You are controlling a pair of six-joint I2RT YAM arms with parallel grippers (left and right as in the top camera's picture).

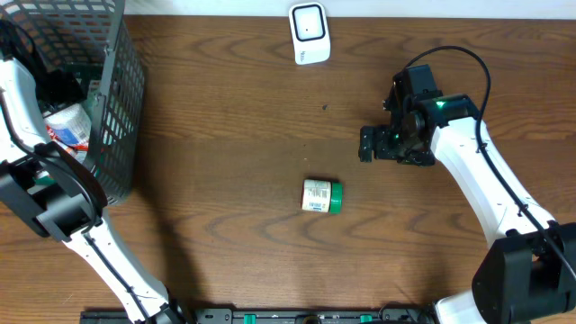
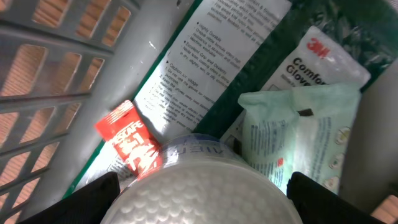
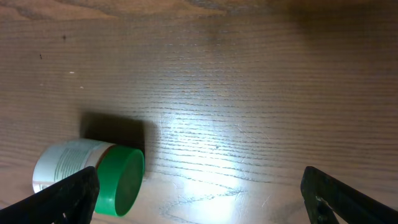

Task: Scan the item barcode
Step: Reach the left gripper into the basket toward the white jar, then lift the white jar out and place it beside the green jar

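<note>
Looked down on a wooden table (image 1: pixel 225 108) with a grey mesh basket (image 1: pixel 121 108) at the far left, a small white scanner (image 1: pixel 309 34) at the far centre edge, and a white bottle (image 1: pixel 320 195) with a green cap lying on its side mid-table, printed label up. Found the right gripper (image 1: pixel 366 145) hovering to the right of the bottle and a little farther back, well apart from it, jaws spread wide and holding nothing. Found the left arm reaching down into the basket. Inside, saw the left gripper (image 2: pixel 199 202) straddling a round white tub (image 2: pixel 199 177) with a dimpled lid, fingers (image 2: pixel 93 202) set wide on either side of it; could not tell whether the pads were pressing on it yet. Around the tub lay a red packet (image 2: pixel 127 140), a pale green pouch (image 2: pixel 292 137) and a glove pack (image 2: pixel 317 68), all crowded close. Judged the step in hand to be picking an item out of the basket, with scanning not yet begun. Saw no barcode on the tub from here. Judged the next move to call for a firm, centred squeeze on the tub, a lift clear of the neighbouring packets and the mesh wall, then a carry toward the scanner with the tub turned until its code faced the window.
</note>
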